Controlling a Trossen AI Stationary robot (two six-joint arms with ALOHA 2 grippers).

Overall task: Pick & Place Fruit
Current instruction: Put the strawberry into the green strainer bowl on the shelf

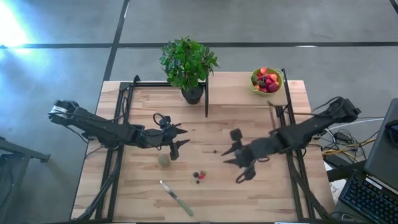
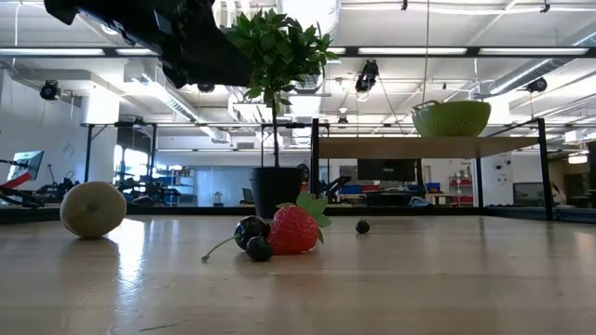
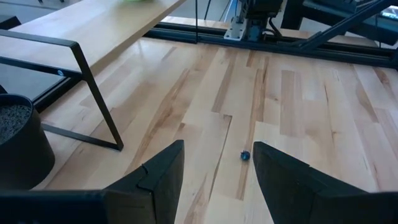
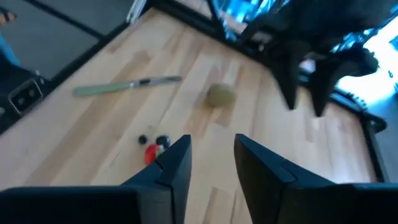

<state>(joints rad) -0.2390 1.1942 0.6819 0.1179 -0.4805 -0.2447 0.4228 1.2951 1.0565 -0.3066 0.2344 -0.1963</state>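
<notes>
Nowhere on strawberry (image 2: pixel 296 230) or knife (image 1: pixel 176 198) is writing legible.

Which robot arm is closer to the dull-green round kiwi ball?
Left. The left end effector hovers just beside the dull-green round kiwi ball. The right end effector is farther off, beyond the red strawberry.

Level look across a wooden worktop (image 2: pixel 447 288). At centre, a red strawberry (image 2: pixel 294 230) with green leaves, touching two dark berries (image 2: pixel 253 238) at its 9 o'clock side, a thin stem trailing toward 8 o'clock. Just beyond, at 3 o'clock of the strawberry, one small dark berry (image 2: pixel 362 226) alone. Far off at 9 o'clock, a dull-green kiwi-like ball (image 2: pixel 93 209). Behind the strawberry, a black-potted plant (image 2: pixel 277 192). At 1 o'clock, a lime-green bowl (image 2: pixel 452 118) on a raised shelf (image 2: pixel 410 147). At 11 o'clock, a dark arm (image 2: pixel 158 33) overhead.
</notes>
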